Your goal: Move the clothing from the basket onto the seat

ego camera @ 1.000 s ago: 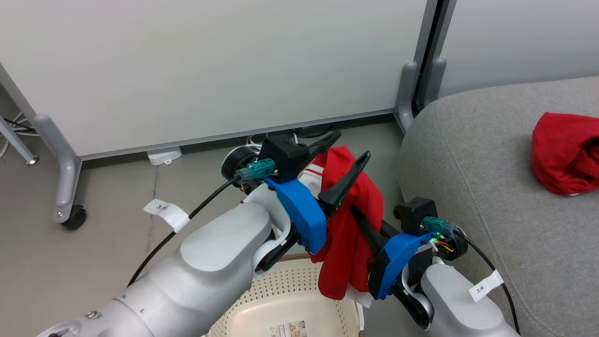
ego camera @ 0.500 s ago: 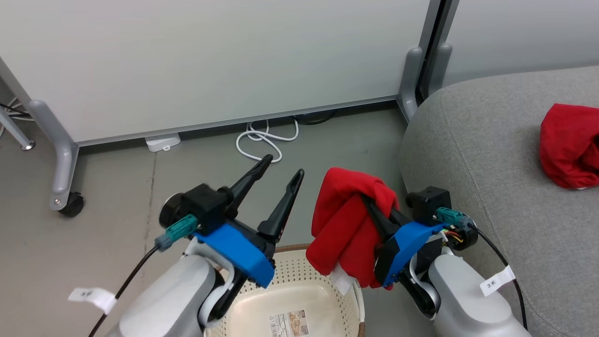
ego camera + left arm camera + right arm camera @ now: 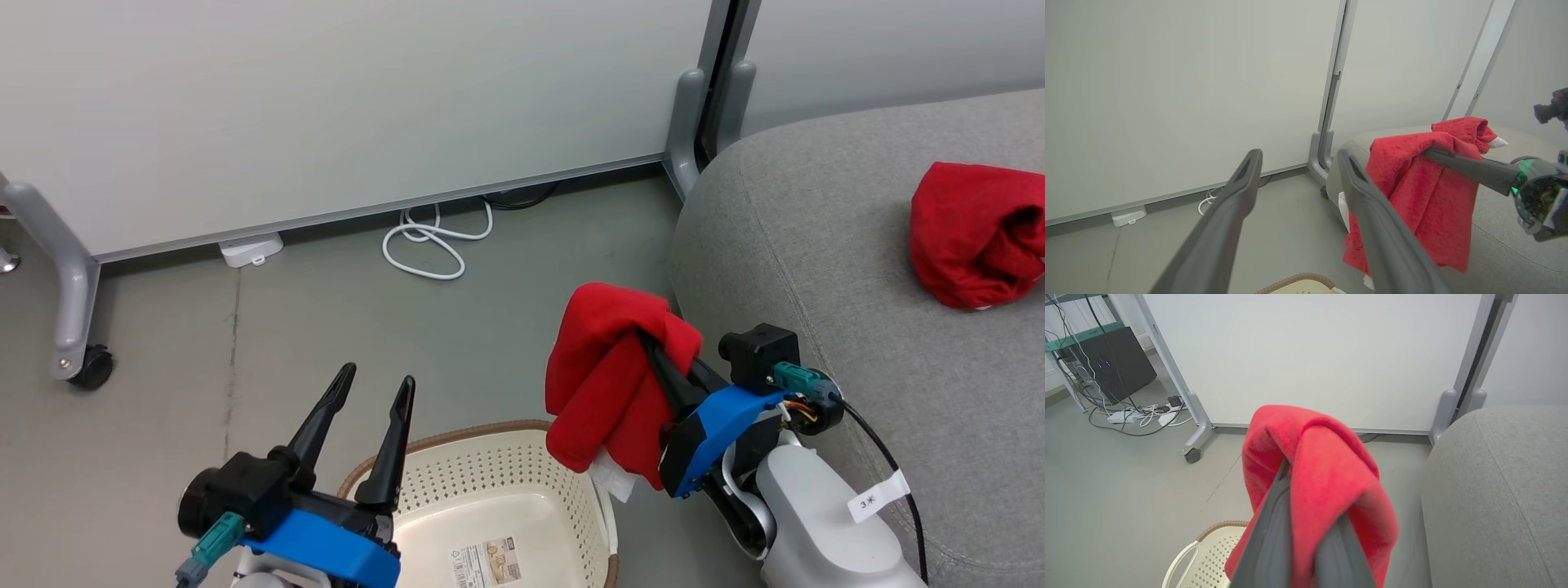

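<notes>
Grey floor: basket cut off btm, clothing hides right gripper tips.

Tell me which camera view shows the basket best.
The head view: the basket shows its brown rim, perforated walls and labelled floor, though the bottom edge crops it. The left wrist view catches a sliver of rim at its bottom edge; the right wrist view gives one handle and a perforated corner.
</notes>
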`<state>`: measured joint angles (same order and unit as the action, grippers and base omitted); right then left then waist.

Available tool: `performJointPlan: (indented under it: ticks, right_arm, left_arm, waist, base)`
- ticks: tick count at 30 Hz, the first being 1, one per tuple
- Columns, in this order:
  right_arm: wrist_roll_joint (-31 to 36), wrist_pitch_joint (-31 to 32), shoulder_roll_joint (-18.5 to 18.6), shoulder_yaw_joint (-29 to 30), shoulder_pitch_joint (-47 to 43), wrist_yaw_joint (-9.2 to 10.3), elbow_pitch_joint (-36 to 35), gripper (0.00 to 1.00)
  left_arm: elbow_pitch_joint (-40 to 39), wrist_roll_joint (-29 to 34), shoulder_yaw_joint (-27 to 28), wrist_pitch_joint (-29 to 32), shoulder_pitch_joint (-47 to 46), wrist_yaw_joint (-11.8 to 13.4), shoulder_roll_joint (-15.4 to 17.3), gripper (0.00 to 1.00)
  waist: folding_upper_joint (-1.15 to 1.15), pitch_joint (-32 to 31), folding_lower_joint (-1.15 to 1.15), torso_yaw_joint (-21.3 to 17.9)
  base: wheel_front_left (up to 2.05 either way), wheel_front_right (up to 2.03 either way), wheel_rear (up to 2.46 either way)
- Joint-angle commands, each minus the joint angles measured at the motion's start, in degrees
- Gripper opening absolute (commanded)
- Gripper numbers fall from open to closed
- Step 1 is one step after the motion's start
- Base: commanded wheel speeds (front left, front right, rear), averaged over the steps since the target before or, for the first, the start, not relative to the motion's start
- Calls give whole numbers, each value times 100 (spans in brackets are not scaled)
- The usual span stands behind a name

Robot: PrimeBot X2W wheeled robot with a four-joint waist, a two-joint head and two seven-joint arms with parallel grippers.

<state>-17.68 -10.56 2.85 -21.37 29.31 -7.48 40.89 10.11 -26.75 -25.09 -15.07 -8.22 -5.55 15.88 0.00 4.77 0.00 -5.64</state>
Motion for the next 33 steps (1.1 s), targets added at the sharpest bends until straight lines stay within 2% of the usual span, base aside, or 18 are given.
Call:
performJointPlan:
  ticks: [1,10,15,28,33]
  right_arm:
    - [19,14,7,21,-93,-3,-80,0]
    - [74,106,7,108,-229,-2,-326,0]
    - [88,142,7,123,-266,-3,-457,0]
    - [56,148,6,57,-271,-3,-607,0]
    - [45,116,5,79,-289,-3,-624,0]
  left_arm:
    - [-29,96,150,-15,153,-38,-55,100]
    - [-35,431,485,-15,414,-168,-306,100]
    - [-48,527,528,-15,439,-201,-372,100]
    - [-57,429,440,-15,333,-195,-209,100]
    - [-36,425,378,-15,290,-195,-180,100]
  waist:
    - [0,5,0,-74]
    - [0,-9,0,-478]
    - [0,11,0,-933]
    - [0,162,0,-2126]
    - [0,219,0,-2447]
  base:
    - [0,0,0]
    - [0,0,0]
    - [0,0,0]
    - [0,0,0]
    - [0,0,0]
